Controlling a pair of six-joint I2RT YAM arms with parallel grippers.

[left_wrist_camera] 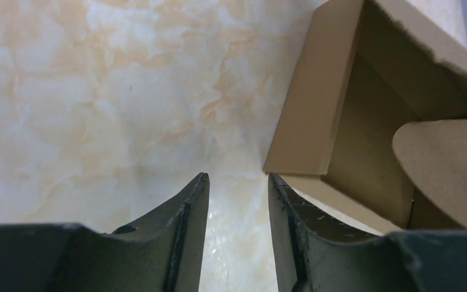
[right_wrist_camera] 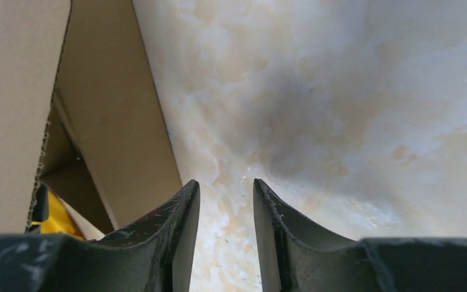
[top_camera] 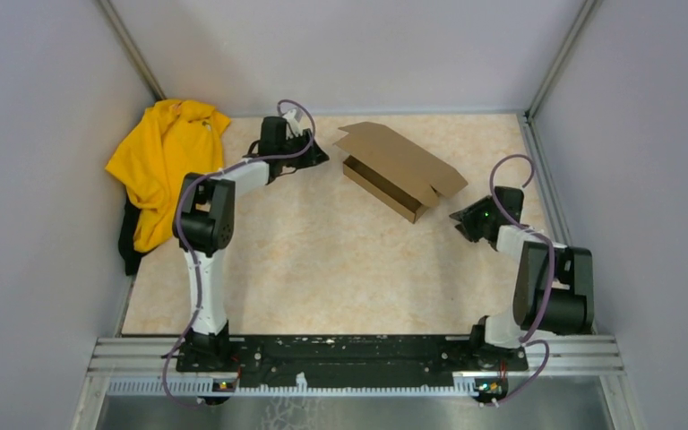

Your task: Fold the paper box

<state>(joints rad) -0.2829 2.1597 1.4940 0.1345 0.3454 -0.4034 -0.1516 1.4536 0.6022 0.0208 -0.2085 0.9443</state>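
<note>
The paper box [top_camera: 399, 172] is plain brown cardboard, partly formed, lying slantwise at the far middle of the table with its lid flap raised over the tray. My left gripper [top_camera: 319, 154] is open and empty just left of the box's left end. In the left wrist view the box's open end [left_wrist_camera: 365, 109] lies right of the left gripper [left_wrist_camera: 237, 177]. My right gripper [top_camera: 460, 218] is open and empty just right of the box's near right corner. In the right wrist view a box wall [right_wrist_camera: 115, 109] stands left of the right gripper [right_wrist_camera: 226, 182].
A yellow cloth garment [top_camera: 163, 161] lies heaped at the far left, over something dark at the table's left edge. Grey walls close the table at the back and both sides. A metal rail [top_camera: 358, 358] holds the arm bases at the near edge.
</note>
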